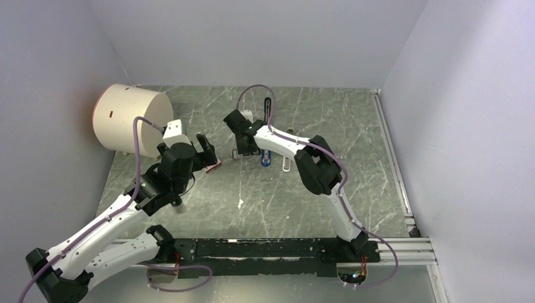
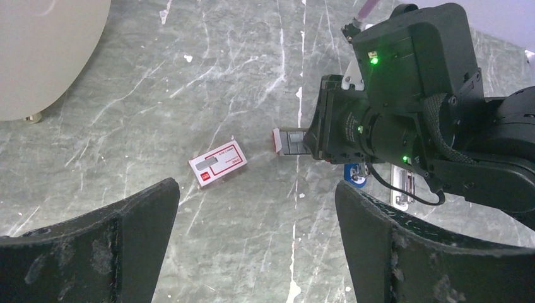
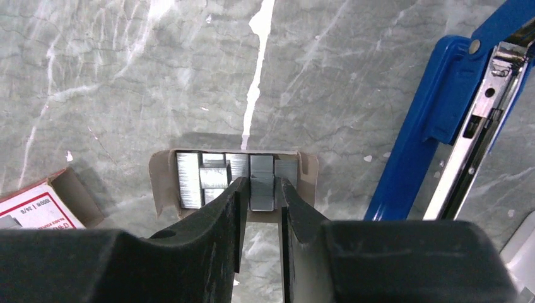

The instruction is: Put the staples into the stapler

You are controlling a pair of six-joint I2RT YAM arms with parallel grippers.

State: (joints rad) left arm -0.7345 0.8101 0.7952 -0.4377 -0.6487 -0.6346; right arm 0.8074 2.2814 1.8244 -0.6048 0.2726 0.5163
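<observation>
Pinch one staple strip squarely across its sides and lift straight, so its neighbours stay in the tray. The right tool points down, jaws narrow around that strip, though a firm grip I cannot confirm. The stapler lies opened at frame right, and the left tool hovers wide above the bench.

A grey-green marbled table, veined with white, is enclosed by plain pale walls. At ten o'clock, a large cream drum with an orange-tinted rim sits against the left wall. A slim pale bar lies near the centre. A metal rail runs along three o'clock, and a black mounting plate spans six o'clock.
</observation>
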